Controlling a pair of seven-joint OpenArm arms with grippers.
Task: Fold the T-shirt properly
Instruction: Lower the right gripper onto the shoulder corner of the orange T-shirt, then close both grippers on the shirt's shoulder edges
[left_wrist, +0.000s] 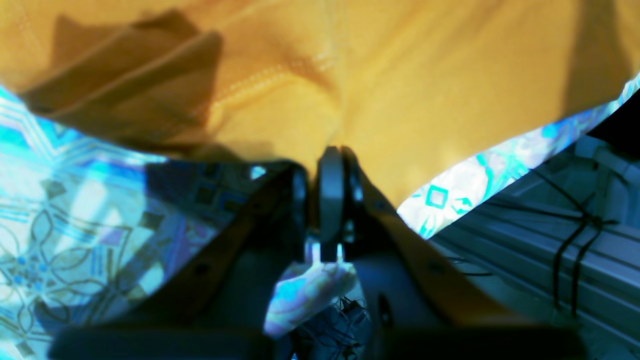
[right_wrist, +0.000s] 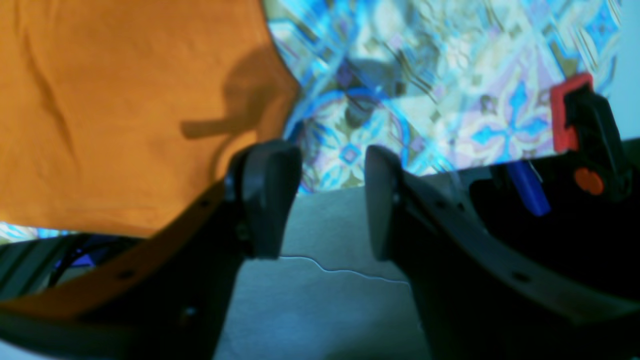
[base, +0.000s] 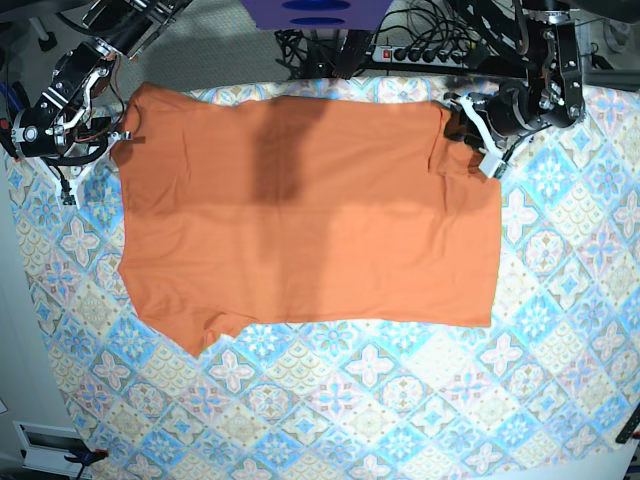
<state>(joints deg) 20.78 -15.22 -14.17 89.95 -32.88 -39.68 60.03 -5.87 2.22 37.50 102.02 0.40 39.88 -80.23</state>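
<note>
We are holding the T-shirt (base: 310, 210), lying flat near the tabletop's (base: 400, 420) far edge, with the left claw (left_wrist: 332, 165) clamped on its hem and the right claw (right_wrist: 332, 200) apart and empty, so one-sided pulling is risking skewing or bunching the fabric.

T-shirt (base: 310, 210): soft matt cloth, thin; tablecloth (base: 400, 400): patterned fabric.

One orange T-shirt (base: 310, 210) lies on one tile-patterned cloth (base: 400, 400). Two hands show: the left hand (base: 470, 125) at the shirt's one corner, the right hand (base: 125, 135) at another. One power strip (base: 440, 52) lies beyond the left hand.
</note>
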